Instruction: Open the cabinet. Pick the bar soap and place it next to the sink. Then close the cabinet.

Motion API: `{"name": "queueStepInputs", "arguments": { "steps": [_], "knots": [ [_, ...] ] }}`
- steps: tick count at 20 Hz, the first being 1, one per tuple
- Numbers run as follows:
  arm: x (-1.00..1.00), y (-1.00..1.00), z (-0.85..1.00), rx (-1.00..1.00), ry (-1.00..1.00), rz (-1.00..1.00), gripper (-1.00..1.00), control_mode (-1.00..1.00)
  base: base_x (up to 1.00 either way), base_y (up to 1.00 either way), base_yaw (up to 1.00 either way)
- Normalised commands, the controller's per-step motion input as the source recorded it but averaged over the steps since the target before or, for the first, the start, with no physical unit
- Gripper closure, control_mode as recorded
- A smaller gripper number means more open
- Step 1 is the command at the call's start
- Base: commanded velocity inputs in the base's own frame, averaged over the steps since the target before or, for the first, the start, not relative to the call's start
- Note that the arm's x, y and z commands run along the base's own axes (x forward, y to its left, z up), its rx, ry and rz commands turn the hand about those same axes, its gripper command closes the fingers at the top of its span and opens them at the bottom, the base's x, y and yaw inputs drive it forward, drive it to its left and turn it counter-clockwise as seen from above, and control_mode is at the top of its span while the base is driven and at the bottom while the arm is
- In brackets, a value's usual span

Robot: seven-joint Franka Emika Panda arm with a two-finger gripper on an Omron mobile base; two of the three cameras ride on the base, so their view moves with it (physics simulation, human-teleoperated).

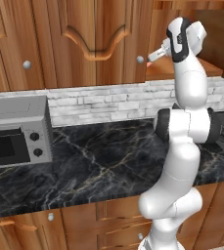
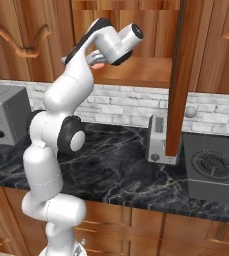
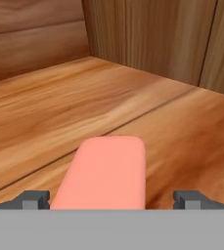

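Note:
The cabinet's [image 1: 84,44] right-hand door [image 2: 178,75] stands swung open, edge-on in the right base view, baring the wooden shelf [image 2: 136,75]. The salmon-pink bar soap [image 3: 103,173] lies flat on that shelf. My gripper [image 3: 112,200] reaches into the cabinet, open, with one dark fingertip [image 3: 35,199] on each side of the soap's near end and apart from it. The hand [image 1: 155,55] shows at the shelf's left edge, with a sliver of the bar soap [image 2: 99,65] under it. The sink is out of view.
A grey toaster oven [image 1: 15,132] stands on the black marble counter [image 1: 99,161] at the left. A small grey toaster [image 2: 158,137] and a stove burner [image 2: 213,165] sit to the right, below the open door. Wooden drawers [image 1: 118,215] run under the counter.

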Motion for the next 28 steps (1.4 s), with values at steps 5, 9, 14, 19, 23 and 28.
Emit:
{"name": "queueStepInputs", "arguments": {
  "steps": [5, 9, 14, 19, 23, 28],
  "knots": [
    [0.00, 0.02, -0.13, 0.00, 0.01, 0.00, -1.00, -1.00, 0.00, 0.00, 0.00],
    [0.00, 0.05, -0.24, 0.00, 0.00, 0.00, -1.00, -1.00, 0.00, 0.00, 0.00],
    [-0.03, 0.01, -0.44, 0.00, 0.00, 0.00, -1.00, -1.00, 0.00, 0.00, 0.00],
    [0.00, 0.00, -0.24, 0.00, 0.00, 0.00, -1.00, -1.00, 0.00, 0.00, 0.00],
    [0.00, 0.01, 0.00, 0.00, 0.00, 0.00, 1.00, -1.00, 0.00, 0.00, 0.00],
    [0.00, 0.02, 0.00, 0.00, 0.00, 0.00, 1.00, -1.00, 0.00, 0.00, 0.00]
  ]
}}
